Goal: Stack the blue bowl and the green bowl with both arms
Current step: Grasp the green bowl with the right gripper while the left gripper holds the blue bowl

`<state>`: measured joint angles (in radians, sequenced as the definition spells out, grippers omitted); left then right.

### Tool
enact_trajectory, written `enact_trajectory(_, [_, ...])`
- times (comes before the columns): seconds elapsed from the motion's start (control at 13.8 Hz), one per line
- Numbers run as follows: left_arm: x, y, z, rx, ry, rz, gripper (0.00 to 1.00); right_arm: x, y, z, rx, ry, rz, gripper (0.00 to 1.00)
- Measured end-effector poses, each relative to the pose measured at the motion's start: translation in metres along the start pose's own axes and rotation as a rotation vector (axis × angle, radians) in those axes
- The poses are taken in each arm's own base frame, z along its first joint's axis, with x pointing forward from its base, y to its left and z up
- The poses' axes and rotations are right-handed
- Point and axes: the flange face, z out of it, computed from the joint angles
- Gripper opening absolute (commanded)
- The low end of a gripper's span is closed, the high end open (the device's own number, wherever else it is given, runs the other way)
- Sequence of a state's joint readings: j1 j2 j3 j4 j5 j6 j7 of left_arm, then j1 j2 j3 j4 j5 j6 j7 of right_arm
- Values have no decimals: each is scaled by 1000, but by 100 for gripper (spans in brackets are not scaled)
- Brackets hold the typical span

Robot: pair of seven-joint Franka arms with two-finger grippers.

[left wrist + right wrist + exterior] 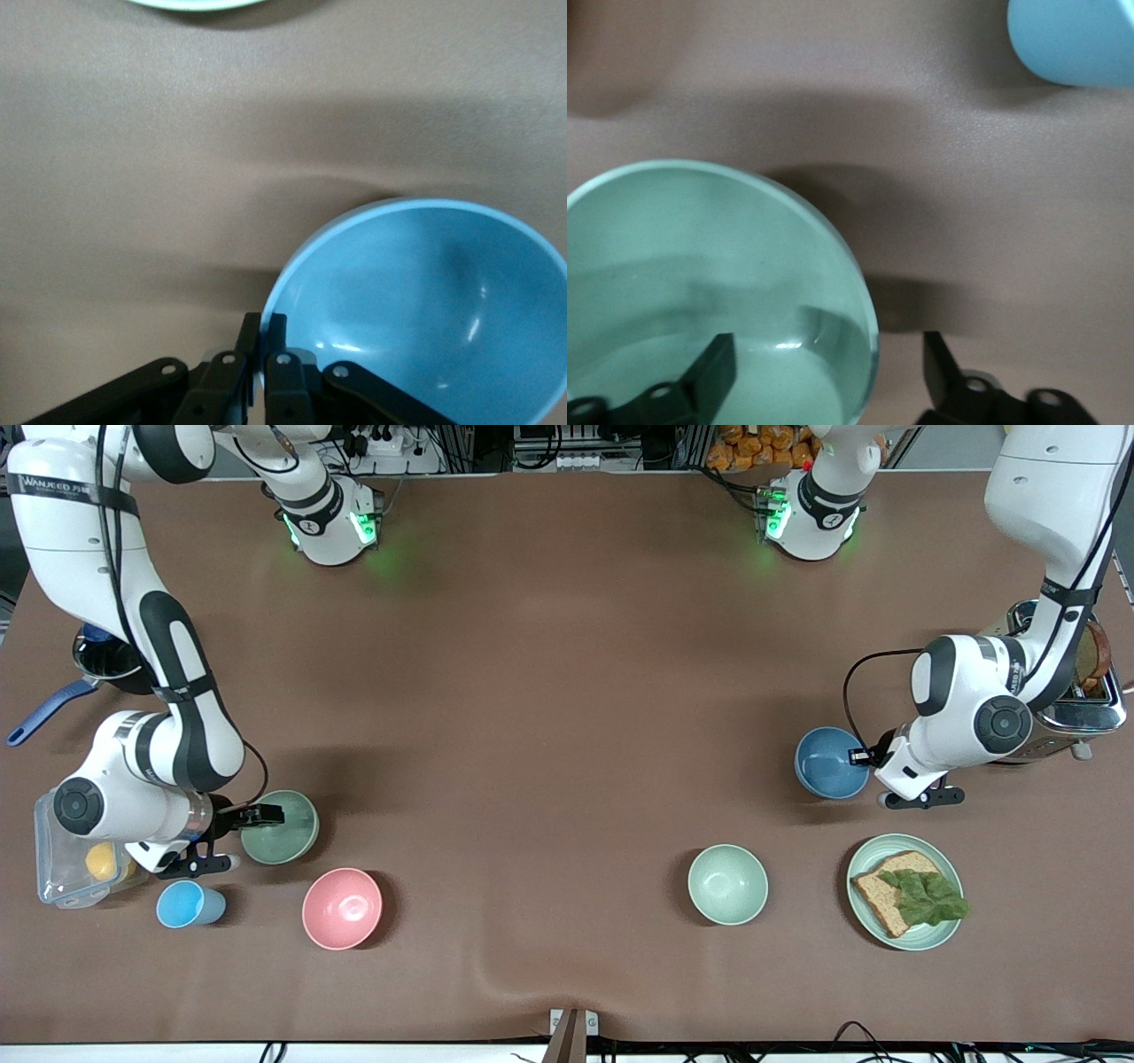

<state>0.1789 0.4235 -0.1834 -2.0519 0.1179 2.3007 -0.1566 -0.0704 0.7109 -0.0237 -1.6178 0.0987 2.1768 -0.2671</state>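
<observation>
The blue bowl (831, 762) sits on the table toward the left arm's end. My left gripper (865, 758) is shut on its rim, one finger inside and one outside; the wrist view shows the bowl (425, 310) and the pinching gripper (264, 324). The green bowl (285, 828) sits toward the right arm's end. My right gripper (259, 818) is open and straddles its rim. In the right wrist view the gripper (830, 359) has one finger inside the bowl (682, 274) and one outside, neither touching.
A pink bowl (342, 908) and a bright-blue cup (190, 904) lie nearer the camera than the green bowl. A pale mint bowl (728, 884) and a plate with bread (904, 890) lie nearer than the blue bowl. A toaster (1076, 691) and a clear container (62, 868) stand at the table's ends.
</observation>
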Motion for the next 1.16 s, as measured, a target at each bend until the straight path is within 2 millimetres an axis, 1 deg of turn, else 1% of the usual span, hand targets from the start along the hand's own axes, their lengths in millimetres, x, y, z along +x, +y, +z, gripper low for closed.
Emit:
enact_trajectory(0.15, [1,0,-2,0,4,-1,0,0,-1,4,11,0,5,0])
enact_trajectory(0.29, [2,3,-11,-1,14,6,0,1,-4,4,17,1,3,0])
enact_trajectory(0.44, [3,13,-29,-1,28,22,0,3,-11,3,25,-3,-6,0])
enact_trajectory(0.58, [5,21,-53,-7,45,27,0,6,-22,-12,39,-11,-23,0])
enact_trajectory(0.73, [6,34,-77,-34,61,27,0,5,-40,-27,54,-32,-50,0])
enact_trajectory(0.87, [6,52,-93,-43,66,50,0,5,-71,-48,59,-37,-76,0])
enact_trajectory(0.95, [5,61,-98,-46,72,54,0,6,-93,-60,66,-30,-70,0])
enact_trajectory(1.02, [5,70,-103,-50,77,51,0,6,-120,-69,83,-22,-47,0])
enact_trajectory(1.16, [3,86,-110,-57,81,44,0,7,-183,-74,129,-12,33,0])
